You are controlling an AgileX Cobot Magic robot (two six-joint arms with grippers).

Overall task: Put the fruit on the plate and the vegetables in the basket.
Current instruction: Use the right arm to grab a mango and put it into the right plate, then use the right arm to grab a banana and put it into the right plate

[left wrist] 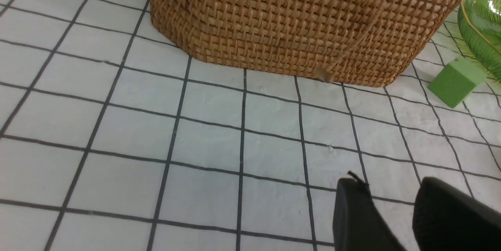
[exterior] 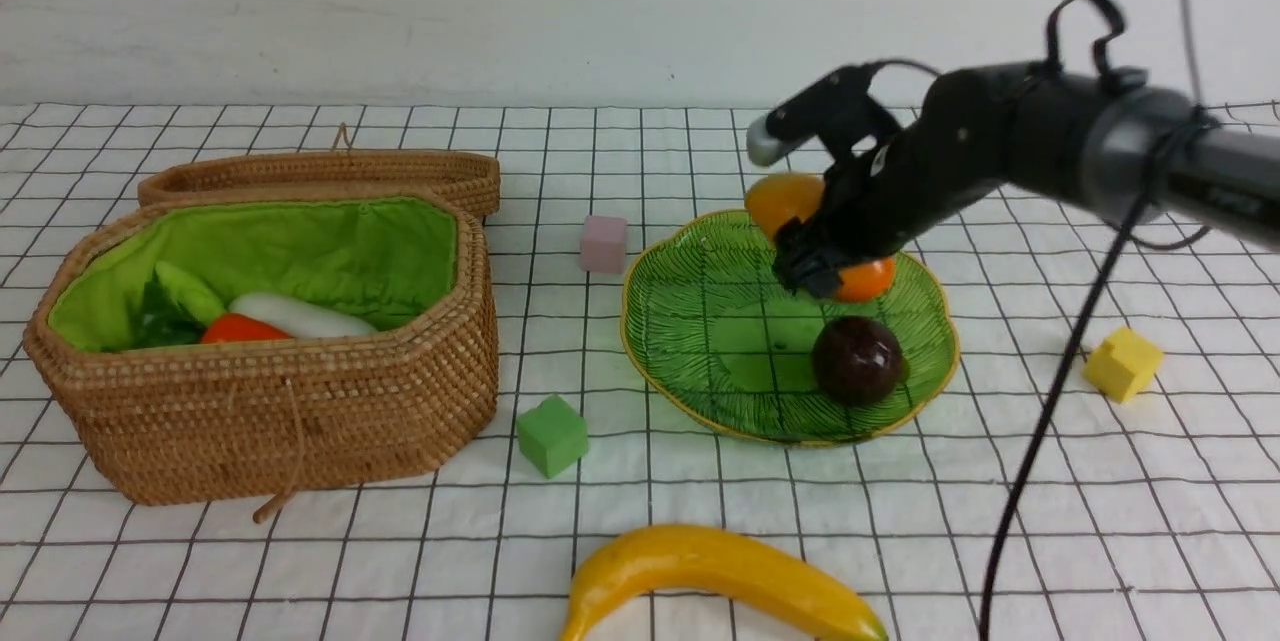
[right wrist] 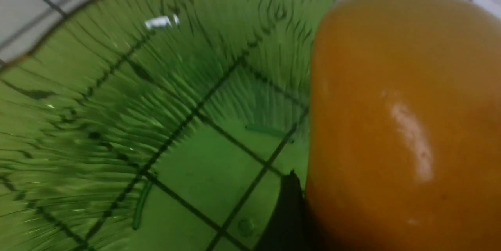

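Checked edges first. Found the basket (exterior: 270,421) on the left of the tabletop (exterior: 700,481), with its lid (exterior: 320,176) thrown back behind it and the mouth open upward. Noted inside a white radish (exterior: 300,316), a red-orange piece (exterior: 240,329), a light green piece (exterior: 190,293) and a dark green leaf (exterior: 160,326), all below the rim. Found a green cube (exterior: 551,435) near the basket's near right corner, in the lane between basket and plate (exterior: 700,321), and a pink cube (exterior: 604,243) farther back in that lane. Saw bare cloth in front of the basket. Found the banana (exterior: 720,571) at the near edge, partly cut off by the frame and well apart from the plate. Noted a yellow cube (exterior: 1123,363) right of the plate, and a black cable (exterior: 1040,421) hanging across the view between the two.

Found the right tool (exterior: 785,216) over the plate's far side, jaws set wide and not clamped on the mango (exterior: 868,279), one finger (right wrist: 287,219) against its skin. Could not tell whether the mango touches the glass. Found the maroon fruit (exterior: 857,359) resting in the plate's near right part, clear of the tool. Found the left tool (left wrist: 393,188) low over bare cloth before the basket, jaws partly apart, gripping nothing.
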